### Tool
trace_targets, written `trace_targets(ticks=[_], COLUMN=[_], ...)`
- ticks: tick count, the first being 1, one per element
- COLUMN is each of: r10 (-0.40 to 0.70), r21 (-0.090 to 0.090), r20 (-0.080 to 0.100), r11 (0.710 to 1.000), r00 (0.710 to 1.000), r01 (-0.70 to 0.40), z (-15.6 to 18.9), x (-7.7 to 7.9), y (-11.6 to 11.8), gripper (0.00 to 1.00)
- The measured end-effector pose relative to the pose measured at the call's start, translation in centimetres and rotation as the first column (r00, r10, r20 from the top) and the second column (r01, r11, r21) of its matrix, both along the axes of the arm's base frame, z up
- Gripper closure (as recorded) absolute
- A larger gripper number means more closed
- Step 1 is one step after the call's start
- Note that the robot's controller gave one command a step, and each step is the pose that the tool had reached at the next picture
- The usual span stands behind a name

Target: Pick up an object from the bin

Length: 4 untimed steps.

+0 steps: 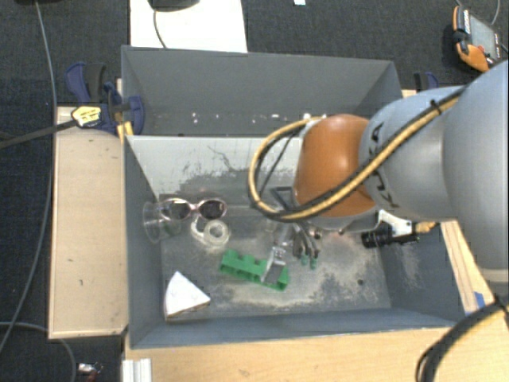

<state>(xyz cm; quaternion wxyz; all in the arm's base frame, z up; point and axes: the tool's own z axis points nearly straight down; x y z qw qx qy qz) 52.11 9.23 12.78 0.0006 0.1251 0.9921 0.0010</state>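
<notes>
While the gripper point(291, 255) hangs low at the right end of a green block point(245, 266) near the middle of the bin point(238, 94), its opening and any hold cannot be told. Sunglasses point(196, 209) and a white wedge point(184, 293) lie further left.

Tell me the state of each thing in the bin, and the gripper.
Green block: lying flat, gripper low over its right end.
Sunglasses: lying at the left.
Clear cup: on its side.
Clear tape roll: lying flat.
White wedge: resting front left.
</notes>
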Motion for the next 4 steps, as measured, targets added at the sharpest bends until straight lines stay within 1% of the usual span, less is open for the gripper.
trace_targets(ticks=[1, 2, 3, 4], r10=[0.003, 0.021, 0.007, 0.273], r21=[-0.001, 0.001, 0.0, 0.001], r20=[-0.004, 0.011, 0.0, 0.01], r11=[1.0, 1.0, 1.0, 0.962], r00=[1.0, 1.0, 1.0, 0.962], r01=[-0.003, -0.021, -0.007, -0.273], z=[0.2, -0.3, -3.3, 1.9], x=[-0.4, -0.7, -1.4, -1.6], y=[-0.3, -0.4, -0.4, 4.7], gripper=[0.0, 0.0, 0.0, 0.0])
